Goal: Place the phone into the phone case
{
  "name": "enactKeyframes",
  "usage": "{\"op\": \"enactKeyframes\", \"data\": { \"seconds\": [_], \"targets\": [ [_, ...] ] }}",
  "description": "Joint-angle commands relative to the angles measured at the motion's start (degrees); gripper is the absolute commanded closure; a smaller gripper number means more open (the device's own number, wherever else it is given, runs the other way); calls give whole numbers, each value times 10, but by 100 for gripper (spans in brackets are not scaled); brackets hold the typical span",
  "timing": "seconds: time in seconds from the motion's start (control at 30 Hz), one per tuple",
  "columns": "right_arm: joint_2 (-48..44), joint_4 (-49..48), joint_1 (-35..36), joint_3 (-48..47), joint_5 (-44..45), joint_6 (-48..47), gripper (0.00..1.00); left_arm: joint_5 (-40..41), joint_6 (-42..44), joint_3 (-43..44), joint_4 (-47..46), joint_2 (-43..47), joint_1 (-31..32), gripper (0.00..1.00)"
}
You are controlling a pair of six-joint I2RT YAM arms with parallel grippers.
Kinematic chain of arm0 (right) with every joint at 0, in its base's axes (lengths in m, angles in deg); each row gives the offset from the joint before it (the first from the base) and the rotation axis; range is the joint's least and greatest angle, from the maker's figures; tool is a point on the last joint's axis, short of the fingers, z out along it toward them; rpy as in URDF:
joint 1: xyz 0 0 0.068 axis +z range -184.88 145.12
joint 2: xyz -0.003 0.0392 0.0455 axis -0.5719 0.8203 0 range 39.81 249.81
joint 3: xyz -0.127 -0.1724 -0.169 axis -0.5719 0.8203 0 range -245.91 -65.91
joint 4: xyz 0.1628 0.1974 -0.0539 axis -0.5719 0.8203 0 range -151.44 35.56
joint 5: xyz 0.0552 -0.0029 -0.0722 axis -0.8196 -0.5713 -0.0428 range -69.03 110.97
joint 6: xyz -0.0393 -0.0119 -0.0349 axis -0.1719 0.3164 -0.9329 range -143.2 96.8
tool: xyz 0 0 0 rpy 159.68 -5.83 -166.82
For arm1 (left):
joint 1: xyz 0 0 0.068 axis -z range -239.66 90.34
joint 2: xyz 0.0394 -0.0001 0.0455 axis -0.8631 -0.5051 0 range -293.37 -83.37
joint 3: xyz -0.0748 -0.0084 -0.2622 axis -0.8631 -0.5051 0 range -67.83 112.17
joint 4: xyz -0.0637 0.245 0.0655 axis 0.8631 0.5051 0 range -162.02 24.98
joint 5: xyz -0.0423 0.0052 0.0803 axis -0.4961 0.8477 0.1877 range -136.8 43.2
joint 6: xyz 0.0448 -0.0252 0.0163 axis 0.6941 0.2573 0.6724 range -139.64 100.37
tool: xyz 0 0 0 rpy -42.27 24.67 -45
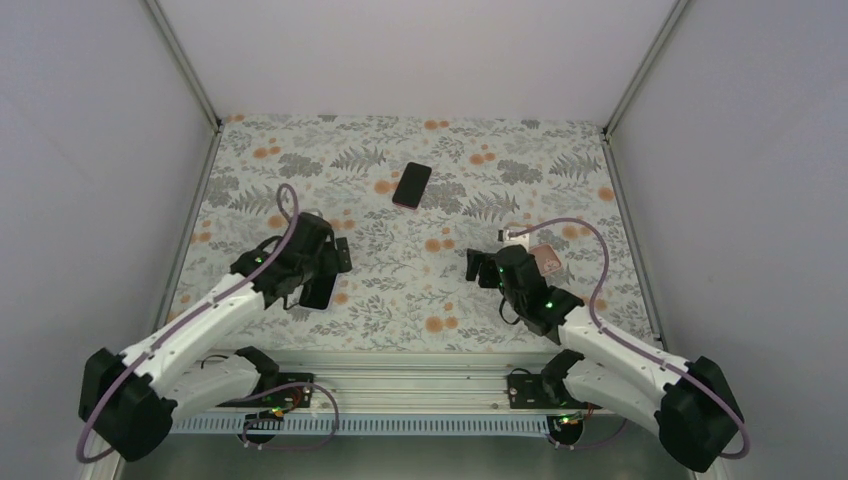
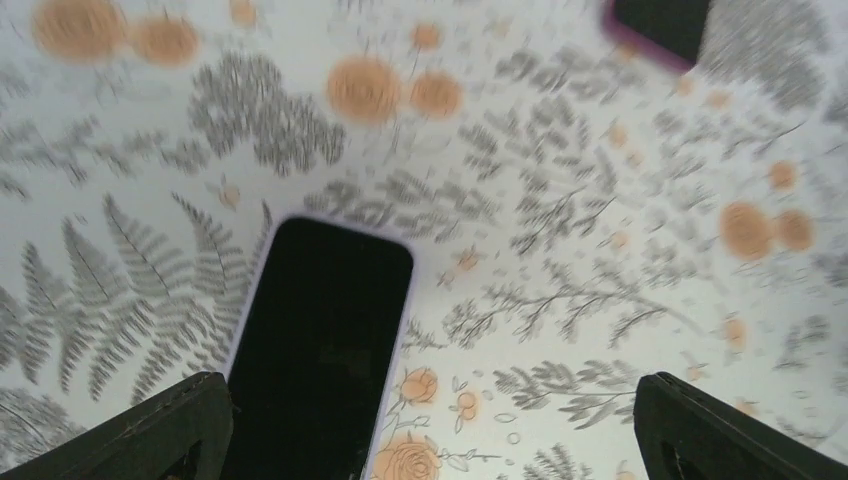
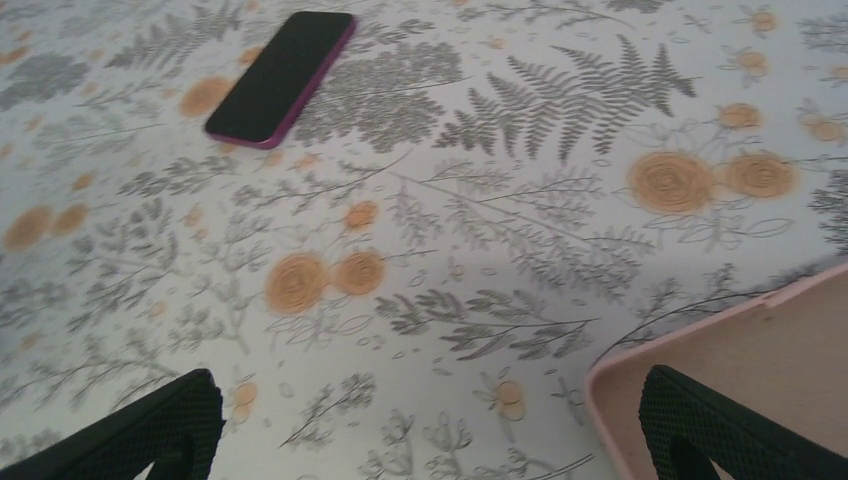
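Risk: off-centre pinch, phone slips.
L gripper [image 2: 430, 430] wide, empty; phone [image 2: 320, 340] lies by its L finger, not centred. R gripper [image 3: 430, 420] wide, pink case [image 3: 760, 360] at its R finger.

top: we look down from high on the near side of the purple-edged phone [image 1: 412, 185] | left wrist: close over tablecloth [image 2: 560, 330], purple-edged phone [image 2: 660, 28] ahead-right | right wrist: low, purple-edged phone [image 3: 281, 76] ahead-left | shared: we see it in all three
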Motion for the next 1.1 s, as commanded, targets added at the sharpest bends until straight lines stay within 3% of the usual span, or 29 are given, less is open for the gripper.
{"op": "enactKeyframes", "data": {
  "seconds": [0.0,0.3,0.47,0.83,1.07],
  "targets": [
    [41,29,-43,-44,2,-9,1,10,60,60,54,52,-16,0],
    [167,76,-167,-116,-23,14,1,150,177,149,65,114,-17,0],
    [223,85,-239,-140,-60,27,2,206,226,113,4,146,-17,0],
    [310,102,-279,-178,-71,62,36,220,231,58,-24,201,-18,0],
    [346,104,-282,-180,-66,75,50,205,234,55,-28,201,-22,0]
  ]
}}
